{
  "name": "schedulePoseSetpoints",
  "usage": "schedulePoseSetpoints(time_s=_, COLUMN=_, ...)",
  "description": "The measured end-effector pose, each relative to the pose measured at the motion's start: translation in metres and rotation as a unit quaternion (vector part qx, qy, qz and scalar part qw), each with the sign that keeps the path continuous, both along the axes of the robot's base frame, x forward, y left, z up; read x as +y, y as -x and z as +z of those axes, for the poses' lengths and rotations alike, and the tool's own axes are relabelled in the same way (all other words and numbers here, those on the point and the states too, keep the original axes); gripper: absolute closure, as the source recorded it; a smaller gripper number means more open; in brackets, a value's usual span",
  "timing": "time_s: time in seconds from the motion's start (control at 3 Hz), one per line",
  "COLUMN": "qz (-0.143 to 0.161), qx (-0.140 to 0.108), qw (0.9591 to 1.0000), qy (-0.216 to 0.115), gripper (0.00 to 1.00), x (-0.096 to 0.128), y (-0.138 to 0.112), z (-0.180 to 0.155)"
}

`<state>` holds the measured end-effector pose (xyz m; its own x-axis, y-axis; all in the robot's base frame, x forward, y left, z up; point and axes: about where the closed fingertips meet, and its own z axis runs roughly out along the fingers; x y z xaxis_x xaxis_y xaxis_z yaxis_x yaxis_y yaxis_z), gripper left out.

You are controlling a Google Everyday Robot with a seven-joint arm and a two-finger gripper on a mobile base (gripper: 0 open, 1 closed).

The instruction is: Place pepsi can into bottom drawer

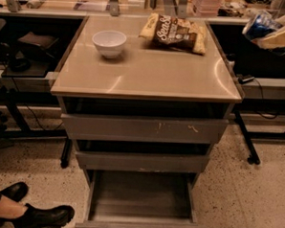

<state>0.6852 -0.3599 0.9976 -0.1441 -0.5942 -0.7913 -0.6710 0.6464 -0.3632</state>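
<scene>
The blue pepsi can is held in my gripper at the upper right, lifted off the cabinet top and hanging in the air beyond its right edge. The cream fingers are shut on the can, which is tilted. The bottom drawer is pulled open below the two narrower drawers, and its inside is bare.
A white bowl stands on the cabinet top at the back left. A brown-and-yellow chip bag lies at the back right. A person's black shoes are on the floor at the lower left. Dark desks flank the cabinet.
</scene>
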Motion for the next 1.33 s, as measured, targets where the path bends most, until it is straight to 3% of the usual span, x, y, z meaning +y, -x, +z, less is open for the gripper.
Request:
schedulePoseSetpoints(time_s=0.33, qz=-0.002, qx=-0.003, qw=1.0, qy=-0.001, gripper=1.0, x=-0.001, y=0.002, z=0.002)
schedulePoseSetpoints(time_s=0.67, qz=0.033, qx=0.003, qw=0.9993, qy=0.015, gripper=1.0, x=0.01, y=0.021, z=-0.006)
schedulePoseSetpoints(time_s=1.0, qz=0.101, qx=-0.002, qw=0.9946, qy=0.025, gripper=1.0, x=0.024, y=0.089, z=-0.006)
schedulePoseSetpoints(time_s=1.33, qz=0.161, qx=-0.009, qw=0.9859, qy=0.046, gripper=1.0, x=0.037, y=0.171, z=-0.016)
